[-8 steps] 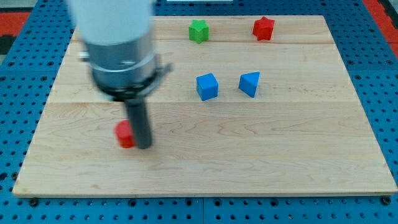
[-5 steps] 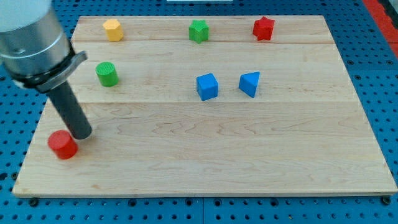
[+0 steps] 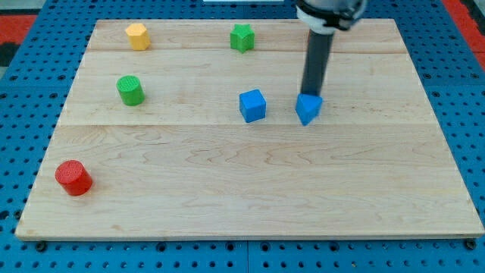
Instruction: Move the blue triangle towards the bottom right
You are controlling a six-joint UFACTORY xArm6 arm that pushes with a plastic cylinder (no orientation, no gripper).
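The blue triangle (image 3: 308, 109) lies on the wooden board (image 3: 250, 189), right of centre. My tip (image 3: 310, 95) stands right at the triangle's top edge, touching or nearly touching it. The dark rod rises from there toward the view's top. A blue cube (image 3: 253, 105) sits just left of the triangle.
A green star (image 3: 242, 37) and a yellow block (image 3: 137, 36) sit along the top edge. A green cylinder (image 3: 130, 90) is at the left. A red cylinder (image 3: 74, 177) is at the bottom left. The rod hides the spot where a red star stood.
The rod has moved from the bottom left, beside the red cylinder, across to the blue triangle's top edge. The triangle has shifted slightly down and right. The red star is now hidden.
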